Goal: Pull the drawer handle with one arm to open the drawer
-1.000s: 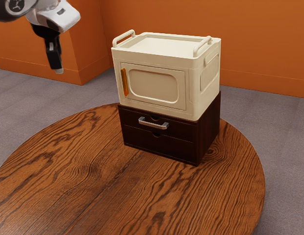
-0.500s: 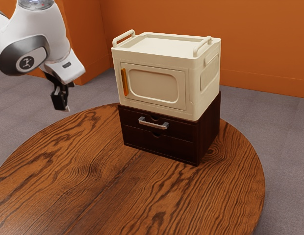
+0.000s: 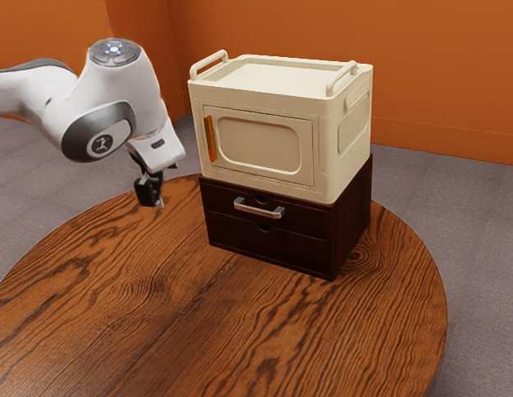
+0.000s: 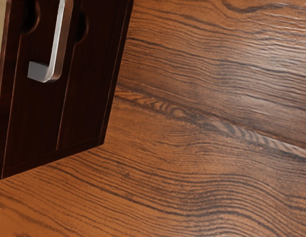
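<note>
Drawer handle [image 4: 59, 42] | partly cut off in wrist view | hand [image 3: 158, 203] empty, apart from it | opening: cannot tell

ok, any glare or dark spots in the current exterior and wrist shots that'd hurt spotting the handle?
Exterior view: metal handle reads bright against the near-black drawer front, cabinet's side face deep in shade; no strong glare on the wooden table. Wrist view: pale sheen on the tabletop's grain at upper right, handle edges crisp but cut off by the top border, finger notches sunk in black.

No text or numbers were readable; white arm [image 3: 132, 87] bore 1 round emblem [image 3: 100, 145], wording illegible.
</note>
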Robot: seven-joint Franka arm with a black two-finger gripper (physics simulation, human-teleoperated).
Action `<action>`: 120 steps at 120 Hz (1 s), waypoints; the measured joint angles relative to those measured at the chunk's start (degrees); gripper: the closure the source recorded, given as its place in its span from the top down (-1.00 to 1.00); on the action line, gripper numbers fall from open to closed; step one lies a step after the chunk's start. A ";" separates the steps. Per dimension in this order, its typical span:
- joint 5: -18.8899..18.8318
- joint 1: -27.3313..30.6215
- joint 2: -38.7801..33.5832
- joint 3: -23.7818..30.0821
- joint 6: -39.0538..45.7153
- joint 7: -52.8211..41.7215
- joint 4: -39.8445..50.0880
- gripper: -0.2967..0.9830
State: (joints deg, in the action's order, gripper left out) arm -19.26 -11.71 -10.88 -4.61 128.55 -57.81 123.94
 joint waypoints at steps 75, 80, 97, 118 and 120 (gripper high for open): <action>0.20 -3.84 12.16 0.04 20.56 -7.71 0.84 0.54; 0.63 -4.56 12.39 0.00 21.50 -8.05 0.77 0.54; 1.85 -5.56 12.84 -0.17 23.82 -9.08 0.50 0.54; 1.82 -1.95 14.97 -0.15 25.79 -10.07 -0.80 0.54; 1.80 -1.53 15.34 -0.15 25.91 -10.15 -0.94 0.54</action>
State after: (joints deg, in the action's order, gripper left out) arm -17.47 -13.23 4.46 -4.76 154.46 -67.96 123.01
